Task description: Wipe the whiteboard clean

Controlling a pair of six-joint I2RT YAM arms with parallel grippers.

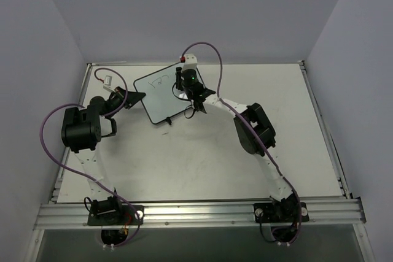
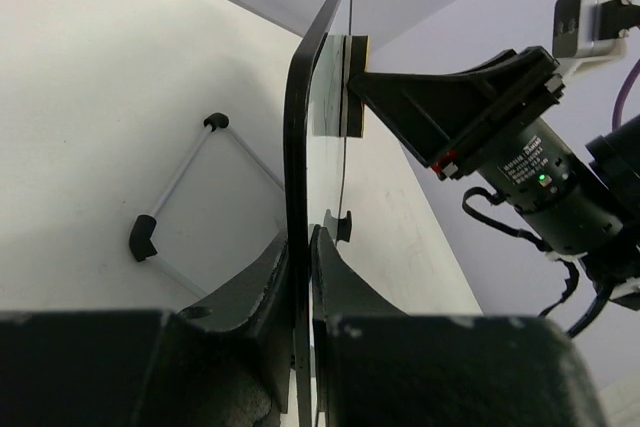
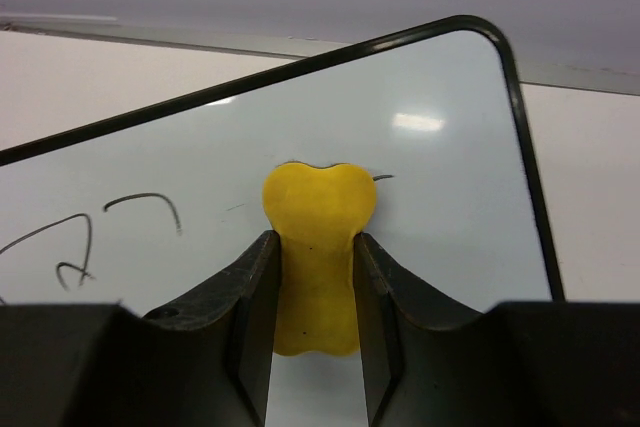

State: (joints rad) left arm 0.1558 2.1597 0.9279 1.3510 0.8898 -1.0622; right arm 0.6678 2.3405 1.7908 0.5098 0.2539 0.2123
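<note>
I have the whiteboard (image 1: 161, 96) at the far middle of the table (image 1: 215, 164), stood up at a tilt between the two arms. The left gripper (image 2: 300, 247) has its jaws pinched on the board's left edge; in its wrist view I see the board edge-on, running straight up out of the closed fingers. The right gripper (image 3: 317, 239) is clamped on the yellow eraser (image 3: 318, 197), one finger on each side, and the eraser's face is pressed flat against the writing surface. From the right wrist view I judge the erasing partly done. The surface around the eraser and out to the rounded corner on that view's right looks blank, apart from one short dark tick (image 3: 382, 178) just beside the eraser's upper edge. To the left there are clear handwritten strokes (image 3: 150, 205), a curved line and a looped squiggle beyond it, running toward the edge of the picture. The overhead view also shows dark writing near the board's upper part, though it is too small for me to read. I cannot see the lower part of the board in any close view, but from overhead it looks blank. What is left, as I read it, is to sweep the eraser across those strokes and catch the small tick, while the left side holds the board steady against the push.
</note>
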